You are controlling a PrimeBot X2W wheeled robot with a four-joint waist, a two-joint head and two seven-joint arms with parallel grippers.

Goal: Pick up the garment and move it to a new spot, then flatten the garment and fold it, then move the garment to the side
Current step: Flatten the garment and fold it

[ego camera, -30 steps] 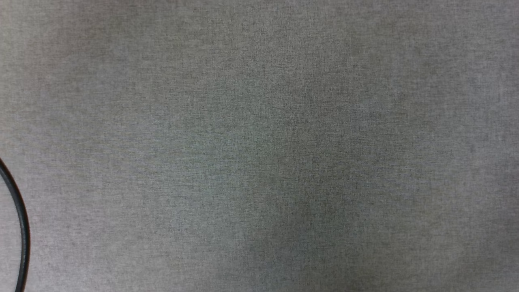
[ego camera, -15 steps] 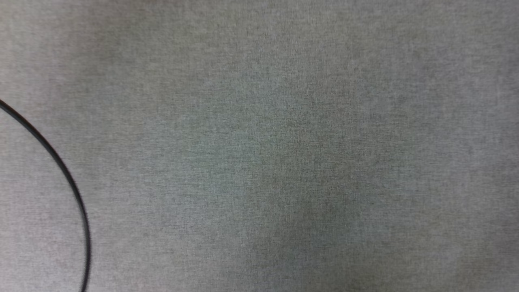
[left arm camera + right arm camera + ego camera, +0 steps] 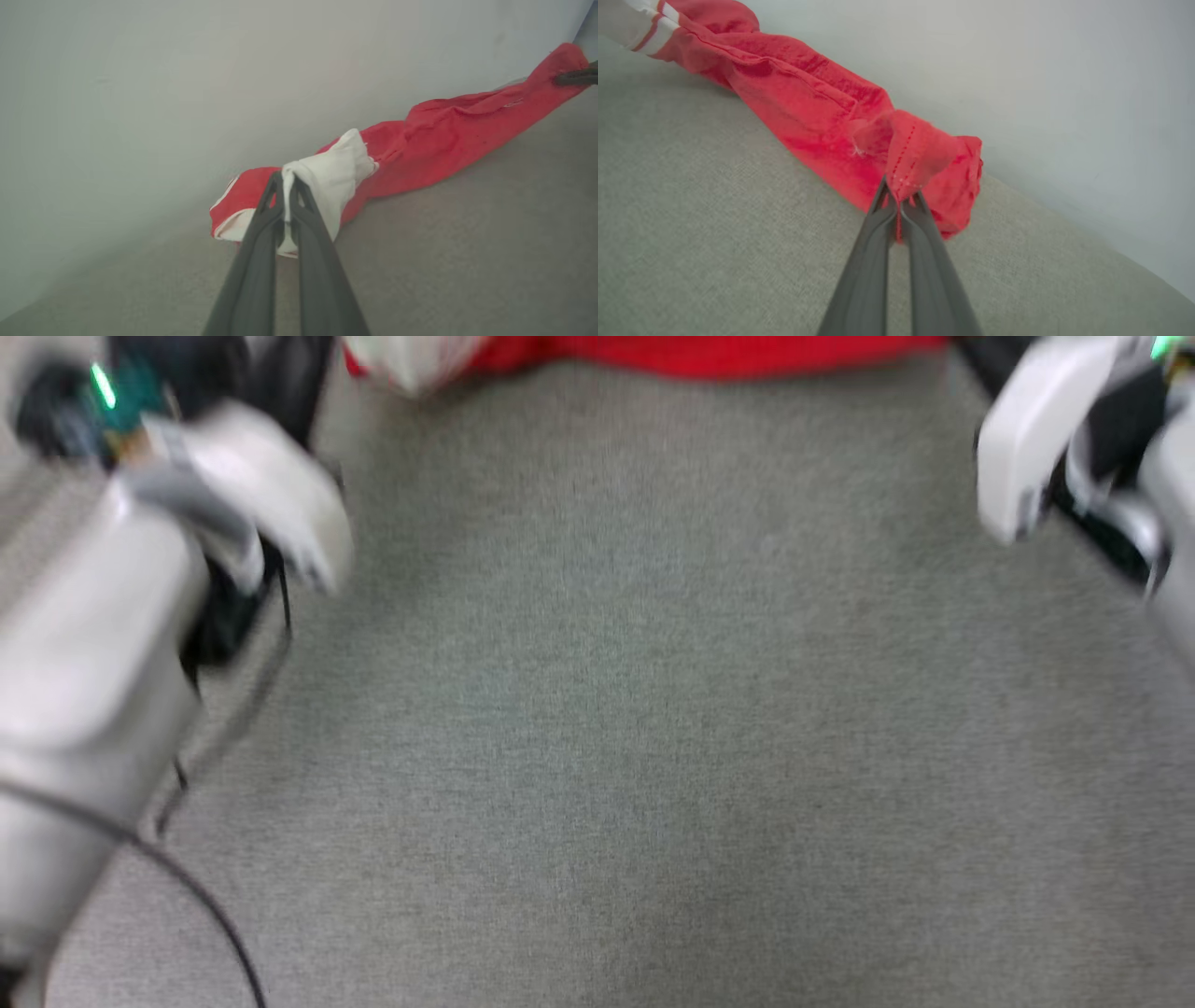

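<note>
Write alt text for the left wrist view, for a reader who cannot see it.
The left gripper is shut on the white sleeve of the red garment, which stretches bunched in a long band over the grey cloth surface. At the upper right, the dark right gripper meets the garment's far end.

head view shifted | garment [image 3: 709,355] now at top | left forearm [image 3: 84,653], right forearm [image 3: 1032,439] appear

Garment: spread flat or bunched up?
Bunched. The garment hangs as a rumpled rope between the left gripper, shut on white fabric, and the right gripper, shut on a red edge.
</note>
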